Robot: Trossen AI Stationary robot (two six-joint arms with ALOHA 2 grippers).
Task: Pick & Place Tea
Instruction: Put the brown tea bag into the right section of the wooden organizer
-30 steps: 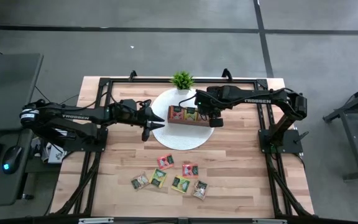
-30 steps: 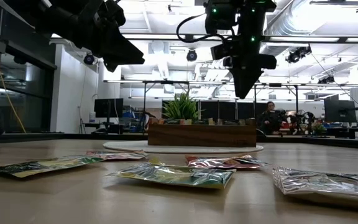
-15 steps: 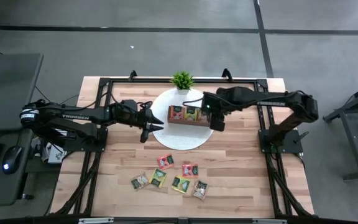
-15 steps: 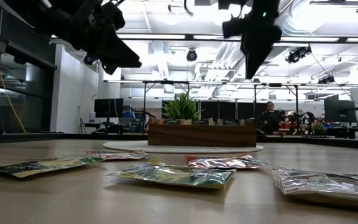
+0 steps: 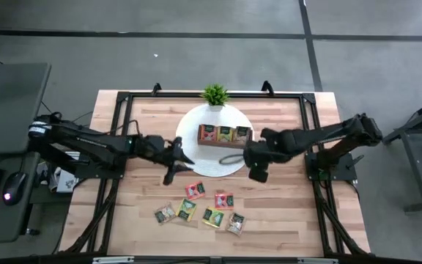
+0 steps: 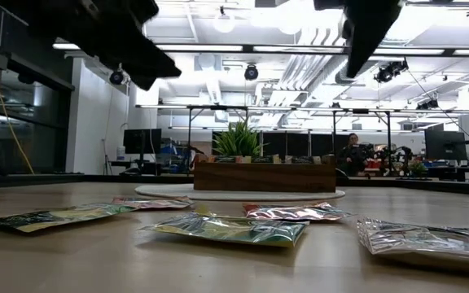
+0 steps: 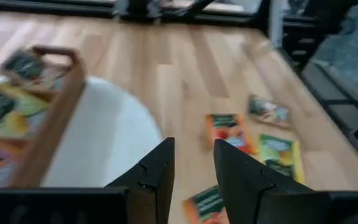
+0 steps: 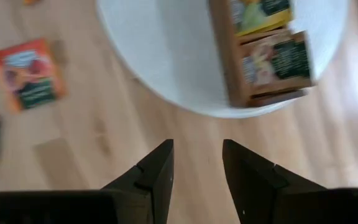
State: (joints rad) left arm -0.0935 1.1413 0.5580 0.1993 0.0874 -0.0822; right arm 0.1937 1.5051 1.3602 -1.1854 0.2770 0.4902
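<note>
Noting three flat square tea sachets (image 5: 225,134) filling the brown wooden tray (image 5: 226,144); six are lying loose on the worktop (image 5: 284,198); we are keeping both hands, left (image 5: 173,163) and right (image 5: 258,170), parted, empty.

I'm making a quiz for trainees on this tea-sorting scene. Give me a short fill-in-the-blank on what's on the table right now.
1. The wooden tray sits on a round ____ mat.
2. The tray has ____ compartments, each with tea in it.
3. Six loose tea sachets lie on the bare ____ table.
4. The right gripper hangs open and holds ____.

Missing words: white; three; wooden; nothing
</note>
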